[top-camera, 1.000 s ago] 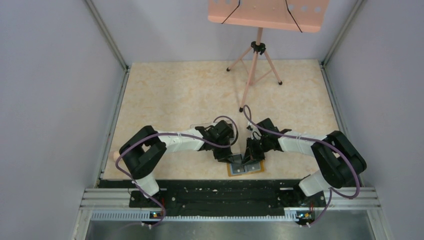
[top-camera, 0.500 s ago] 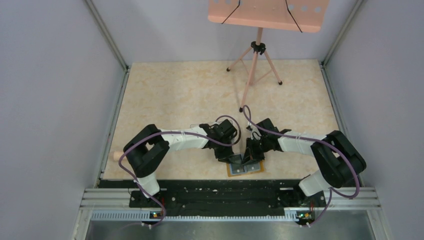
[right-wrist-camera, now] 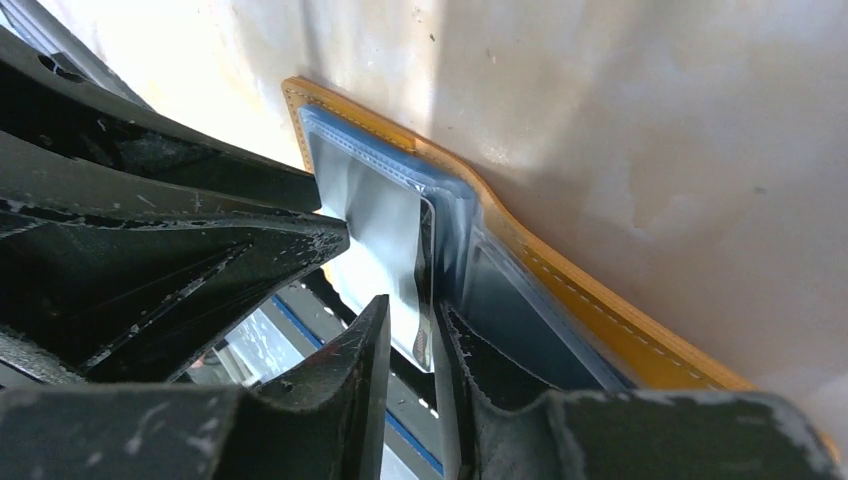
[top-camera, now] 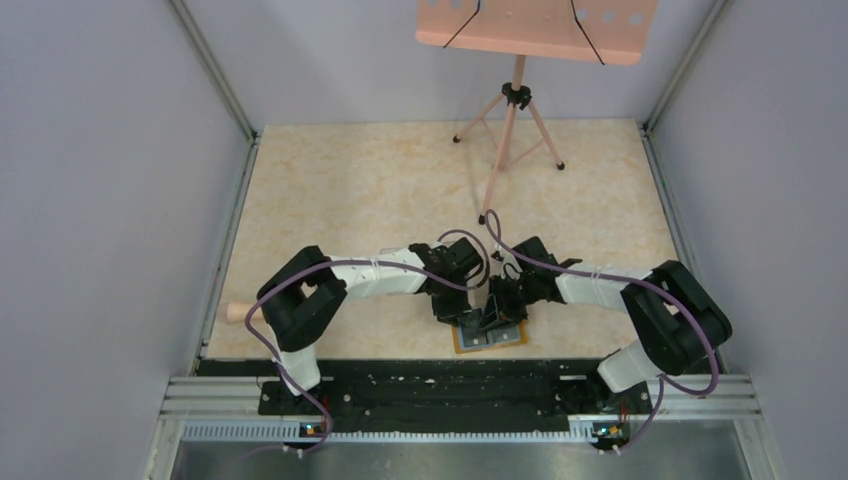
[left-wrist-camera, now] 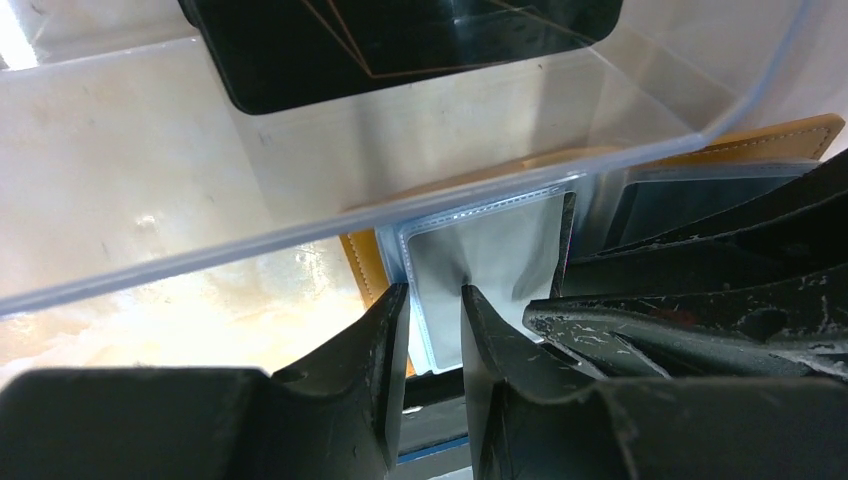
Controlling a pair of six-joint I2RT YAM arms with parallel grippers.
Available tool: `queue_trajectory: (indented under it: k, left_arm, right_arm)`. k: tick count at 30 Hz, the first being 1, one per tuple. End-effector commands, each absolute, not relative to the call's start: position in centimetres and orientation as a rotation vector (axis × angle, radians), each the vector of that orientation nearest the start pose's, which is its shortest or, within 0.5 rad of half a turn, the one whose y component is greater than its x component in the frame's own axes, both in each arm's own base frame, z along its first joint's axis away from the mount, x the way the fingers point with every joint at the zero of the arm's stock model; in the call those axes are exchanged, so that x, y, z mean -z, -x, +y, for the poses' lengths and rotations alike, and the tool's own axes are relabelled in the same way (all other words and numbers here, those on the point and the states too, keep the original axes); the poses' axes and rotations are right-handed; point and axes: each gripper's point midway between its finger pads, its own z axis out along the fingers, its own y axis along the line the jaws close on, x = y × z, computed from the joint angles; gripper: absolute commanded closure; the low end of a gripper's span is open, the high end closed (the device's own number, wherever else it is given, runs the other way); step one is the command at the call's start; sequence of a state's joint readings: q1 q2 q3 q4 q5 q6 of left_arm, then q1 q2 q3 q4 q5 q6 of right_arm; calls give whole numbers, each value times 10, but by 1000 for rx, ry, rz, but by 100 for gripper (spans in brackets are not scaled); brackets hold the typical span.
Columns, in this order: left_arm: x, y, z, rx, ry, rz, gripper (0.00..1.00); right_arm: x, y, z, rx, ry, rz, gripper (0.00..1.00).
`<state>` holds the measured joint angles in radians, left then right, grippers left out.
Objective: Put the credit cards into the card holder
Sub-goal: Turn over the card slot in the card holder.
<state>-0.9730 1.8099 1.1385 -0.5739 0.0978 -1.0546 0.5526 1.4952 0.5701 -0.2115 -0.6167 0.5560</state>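
1. Top external: open wallet [top-camera: 500, 338] at 6 o'clock on the table [top-camera: 350, 180], right by the near edge; pink stand [top-camera: 510, 130] far off at 12 o'clock.
2. Left gripper [top-camera: 466, 320] at the wallet's 10 o'clock, right gripper [top-camera: 492, 318] at its 12 o'clock, both low over it, tips near each other.
3. Left wrist: narrow gap between the left jaws, clear sleeve [left-wrist-camera: 480, 250] of the wallet visible through it; cannot tell whether touching the sleeve.
4. Clear box [left-wrist-camera: 300, 232] wall across that view at 12 o'clock of the fingers, second card [left-wrist-camera: 400, 40] flat inside; box just beside the wallet.
5. Right wrist: right jaws slightly parted, wider than the thin edge of the card [right-wrist-camera: 426, 270] seen edge-on between them; card close to the 3 o'clock finger, contact unclear.
6. Far end of the card among the blue-grey sleeves on the wallet's open face; depth inside impossible to tell. Orange wallet rim at 3 o'clock of the card.
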Motion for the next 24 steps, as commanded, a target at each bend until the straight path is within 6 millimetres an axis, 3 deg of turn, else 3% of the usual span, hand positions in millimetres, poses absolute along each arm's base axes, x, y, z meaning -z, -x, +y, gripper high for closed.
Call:
queue_trajectory:
  k: [1, 5, 13, 17, 24]
  left_arm:
    - [-10, -166, -321, 346, 44, 3019, 69]
    - [-22, -170, -338, 505, 19, 2965, 71]
    - [-76, -178, -366, 896, 23, 2748, 75]
    - [-88, -179, -369, 947, 12, 2711, 76]
    - [-90, -178, -377, 971, -39, 2710, 77]
  right_arm:
    - [13, -141, 212, -922, 198, 2974, 73]
    - [12, -140, 213, -935, 205, 2973, 66]
    - [8, -139, 220, -1001, 208, 2957, 65]
    - [7, -140, 221, -1008, 206, 2952, 65]
    - [3, -141, 222, -1015, 211, 2944, 59]
